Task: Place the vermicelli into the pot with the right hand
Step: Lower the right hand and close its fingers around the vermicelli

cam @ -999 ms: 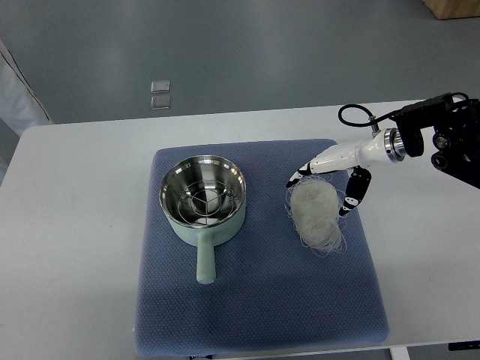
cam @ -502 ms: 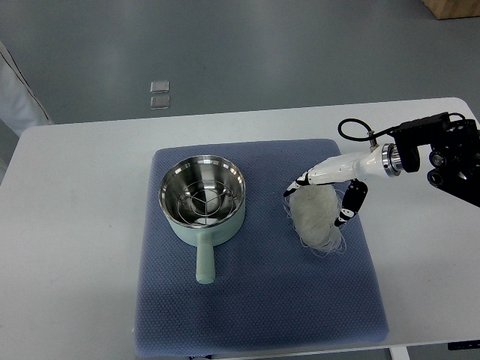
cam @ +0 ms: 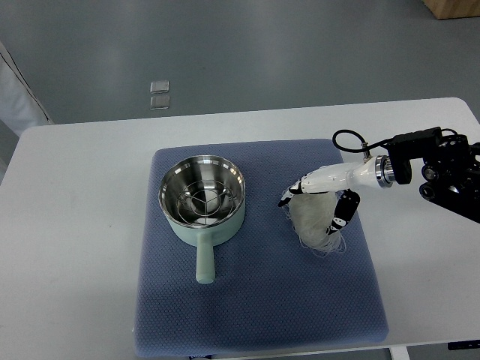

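Observation:
A pale, translucent bundle of vermicelli point(cam: 313, 219) lies on the blue mat point(cam: 259, 300), right of centre. My right hand point(cam: 315, 206) reaches in from the right edge and straddles the bundle, fingertips point(cam: 288, 196) on its left side and thumb point(cam: 339, 217) on its right, closing around it. The bundle still rests on the mat. The mint-green pot point(cam: 202, 199) with a steel inner bowl and a wire rack sits to the left, its handle point(cam: 204, 262) pointing toward the near edge. The left arm does not show.
The blue mat covers the middle of a white table point(cam: 71, 225). A black cable point(cam: 346, 139) loops above my right wrist. Two small clear squares point(cam: 160, 94) lie on the grey floor beyond the table.
My right hand has moved down and slightly left over the vermicelli, its fingers and thumb drawing in around the bundle, which still looks as wide as before.

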You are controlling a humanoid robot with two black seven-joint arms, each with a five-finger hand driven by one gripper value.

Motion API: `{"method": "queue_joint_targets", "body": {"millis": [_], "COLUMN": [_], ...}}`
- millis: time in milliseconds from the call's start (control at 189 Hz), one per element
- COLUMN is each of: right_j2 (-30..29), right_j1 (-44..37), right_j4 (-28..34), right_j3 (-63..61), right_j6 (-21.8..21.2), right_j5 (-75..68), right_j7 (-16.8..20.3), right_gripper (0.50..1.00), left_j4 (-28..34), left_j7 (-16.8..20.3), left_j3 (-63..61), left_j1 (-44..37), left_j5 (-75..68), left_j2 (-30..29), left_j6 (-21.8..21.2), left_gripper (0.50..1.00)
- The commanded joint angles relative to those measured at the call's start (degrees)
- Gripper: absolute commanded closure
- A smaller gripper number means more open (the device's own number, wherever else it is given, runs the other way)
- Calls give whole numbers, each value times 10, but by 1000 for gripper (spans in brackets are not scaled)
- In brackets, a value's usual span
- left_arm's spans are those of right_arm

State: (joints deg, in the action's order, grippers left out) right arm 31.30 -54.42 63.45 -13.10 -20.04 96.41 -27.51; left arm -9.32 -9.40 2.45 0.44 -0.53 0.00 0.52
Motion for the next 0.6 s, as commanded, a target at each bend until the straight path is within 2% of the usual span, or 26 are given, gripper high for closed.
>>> {"method": "queue_joint_targets", "body": {"millis": [0, 37, 48, 74, 201, 592], "right_j2": [0, 0, 0, -1, -2, -1], "right_j1": [0, 1, 1, 3, 6, -7], "right_j4": [0, -1, -1, 0, 0, -1], "right_j3": [0, 0, 0, 0, 0, -43], "right_j6": [0, 0, 0, 0, 0, -6], "right_j5": [0, -1, -1, -1, -1, -14], "right_j7": [0, -1, -1, -1, -1, 0], "right_gripper": [742, 817, 818, 858, 961, 963], "left_j4": [0, 0, 0, 0, 0, 0], "left_j7": [0, 0, 0, 0, 0, 0], "left_j3": [0, 0, 0, 0, 0, 0], "left_j1": [0, 0, 0, 0, 0, 0], "left_j5": [0, 0, 0, 0, 0, 0], "left_j2": [0, 0, 0, 0, 0, 0], "left_j6": [0, 0, 0, 0, 0, 0], "left_gripper": [500, 500, 500, 500, 500, 500]}}
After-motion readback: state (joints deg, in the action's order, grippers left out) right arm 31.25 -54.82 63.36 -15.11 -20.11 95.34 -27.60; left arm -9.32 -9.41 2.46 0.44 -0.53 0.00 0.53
